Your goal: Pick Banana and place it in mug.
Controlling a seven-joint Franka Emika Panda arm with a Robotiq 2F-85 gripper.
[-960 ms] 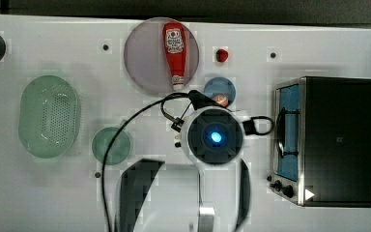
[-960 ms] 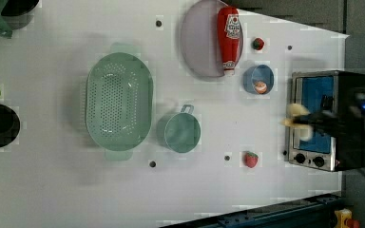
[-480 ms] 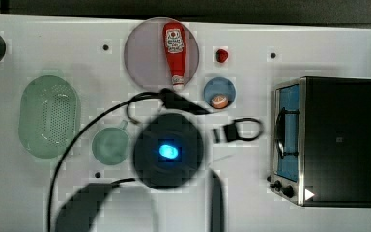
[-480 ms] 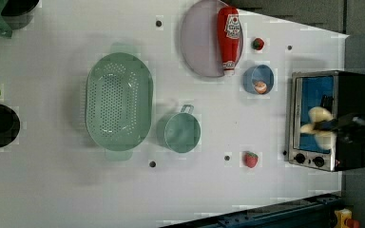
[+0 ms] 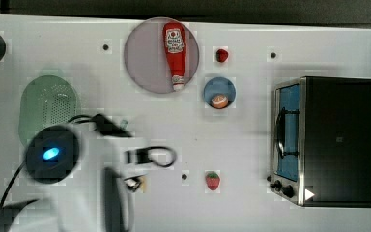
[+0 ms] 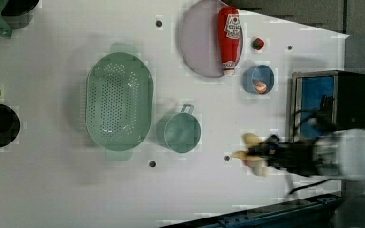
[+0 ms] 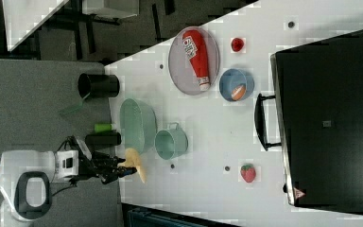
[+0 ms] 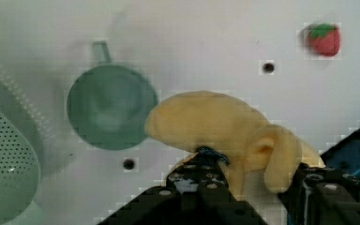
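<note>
Top view has the white tabletop (image 5: 251, 135) with a big black toaster oven (image 5: 331, 141) on the top view's right, so that's the largest thing by far. Next down is the pale green perforated basket (image 6: 119, 102), then the grey plate (image 6: 197, 40) with a ketchup bottle (image 6: 229, 33) lying on it. The mug (image 6: 179, 132) sits just beside the basket, on the left view's right, handle pointing up-right in that view. A little blue bowl (image 6: 258, 79) is near the plate, and a strawberry (image 5: 213, 180) lies off on its own. The jaws (image 8: 251, 180) are clamped on the banana (image 8: 215, 124), which is up off the tabletop, near the mug but not over it, on the left view's right of it.
</note>
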